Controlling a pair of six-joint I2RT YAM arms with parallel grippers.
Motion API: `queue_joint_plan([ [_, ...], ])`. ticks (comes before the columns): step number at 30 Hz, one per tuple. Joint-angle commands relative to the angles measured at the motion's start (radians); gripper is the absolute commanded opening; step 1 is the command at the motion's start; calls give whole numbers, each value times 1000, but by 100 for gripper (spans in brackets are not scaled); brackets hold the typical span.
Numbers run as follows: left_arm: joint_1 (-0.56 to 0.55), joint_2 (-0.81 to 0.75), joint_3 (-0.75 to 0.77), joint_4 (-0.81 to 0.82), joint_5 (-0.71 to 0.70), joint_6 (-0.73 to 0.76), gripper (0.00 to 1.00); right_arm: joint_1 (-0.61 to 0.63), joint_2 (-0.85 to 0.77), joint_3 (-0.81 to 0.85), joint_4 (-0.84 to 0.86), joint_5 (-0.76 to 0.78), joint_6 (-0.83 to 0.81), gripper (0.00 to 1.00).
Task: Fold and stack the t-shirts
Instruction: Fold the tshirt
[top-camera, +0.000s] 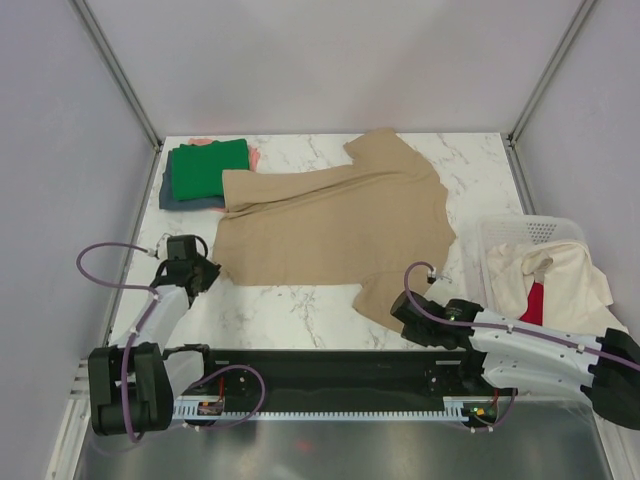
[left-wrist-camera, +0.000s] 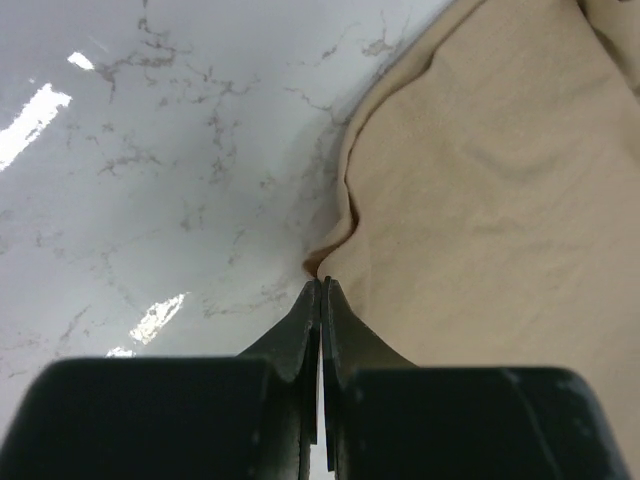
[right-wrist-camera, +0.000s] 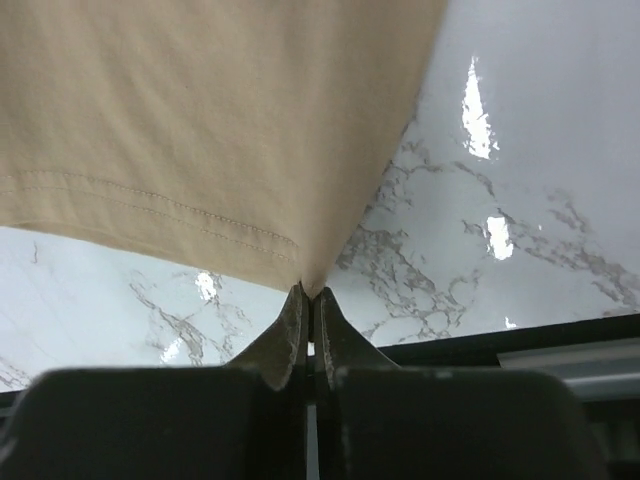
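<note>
Cloth lies ahead of both pairs of fingers. My left fingers (left-wrist-camera: 321, 292) are pressed together on a corner of the tan t-shirt (left-wrist-camera: 480, 200), and the edge bunches into a small fold right at their tips. To their left lies the bare marble worktop (left-wrist-camera: 150, 180). To their right and beyond them the tan cloth lies nearly flat.

My right fingers (right-wrist-camera: 309, 295) are clamped on another corner of the same tee. The stitched hem runs off to their left, and the cloth rises from the tips in a taut sheet with the worktop showing below the hem.

In the top view the tan t-shirt spreads over the middle of the worktop, beyond and between both pairs of fingers, with one sleeve pointing to the far edge. Well beyond my left fingers a folded green t-shirt (top-camera: 207, 168) sits on a dark blue-grey t-shirt (top-camera: 175, 201). A salmon-pink t-shirt (top-camera: 204, 142) shows at the far edge of that stack, and a bottom-hem corner of the tan tee reaches the stack's side.

Right of my right fingers, and a little beyond them, stands a white mesh basket (top-camera: 530, 229). It holds a crumpled cream t-shirt (top-camera: 565, 275), with a red t-shirt (top-camera: 534, 303) showing in a gap of the cream cloth.
</note>
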Motion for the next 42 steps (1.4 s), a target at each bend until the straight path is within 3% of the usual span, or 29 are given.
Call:
queue_joint_plan([
  [1, 3, -85, -11, -27, 88, 14, 2, 14, -67, 55, -108, 57, 20, 0],
  [8, 4, -322, 12, -235, 141, 20, 2, 63, -176, 182, -293, 94, 61, 0],
  [19, -8, -439, 188, -516, 236, 28, 2, 85, -299, 378, -577, 244, 114, 0],
  [22, -8, -461, 244, -567, 242, 60, 2, 86, -296, 443, -581, 278, 86, 0],
  [34, -8, -189, 365, -615, 276, 287, 2, 57, -55, 654, -435, 556, -217, 0],
  [37, -8, -108, 399, -596, 257, 321, 2, -70, 31, 716, -316, 522, -425, 0],
  [42, -2, 28, 469, -550, 225, 345, 2, -300, 161, 771, -131, 315, -679, 0],
])
